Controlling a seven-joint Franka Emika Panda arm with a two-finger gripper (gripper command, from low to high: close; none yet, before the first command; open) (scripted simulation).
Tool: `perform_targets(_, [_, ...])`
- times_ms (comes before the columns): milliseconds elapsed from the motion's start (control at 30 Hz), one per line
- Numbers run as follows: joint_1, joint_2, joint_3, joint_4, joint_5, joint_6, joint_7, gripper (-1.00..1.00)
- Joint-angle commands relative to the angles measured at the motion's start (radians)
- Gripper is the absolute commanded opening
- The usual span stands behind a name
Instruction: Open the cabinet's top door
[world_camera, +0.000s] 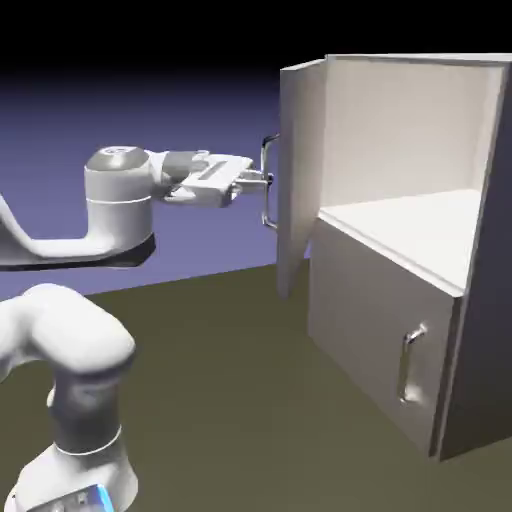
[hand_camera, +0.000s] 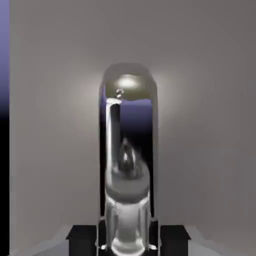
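Swinging wide now, the top door (world_camera: 300, 170) is standing edge-on at the cabinet (world_camera: 470, 250)'s front left corner, baring the pale upper compartment. The gripper (world_camera: 262, 181) is reaching level from the left, its jaws clamping tight on the door's silver bar handle (hand_camera: 129, 165); in the hand view that bar is filling the gap between them. Below, the shorter door (world_camera: 380, 330) is sitting closed. Opening looks practically finished, so next comes letting go and backing straight off the handle.
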Motion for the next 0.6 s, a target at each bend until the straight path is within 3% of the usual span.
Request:
perform_targets(0, [0.006,-0.001,0.036,0.001,0.038,-0.027,-0.003,-1.00])
perform_targets(300, [0.027,0.073,0.362,0.082,0.358,-0.291,0.008,-1.00])
perform_targets(567, [-0.072,0.230,0.652,0.274,0.600,-0.545,0.049,-1.00])
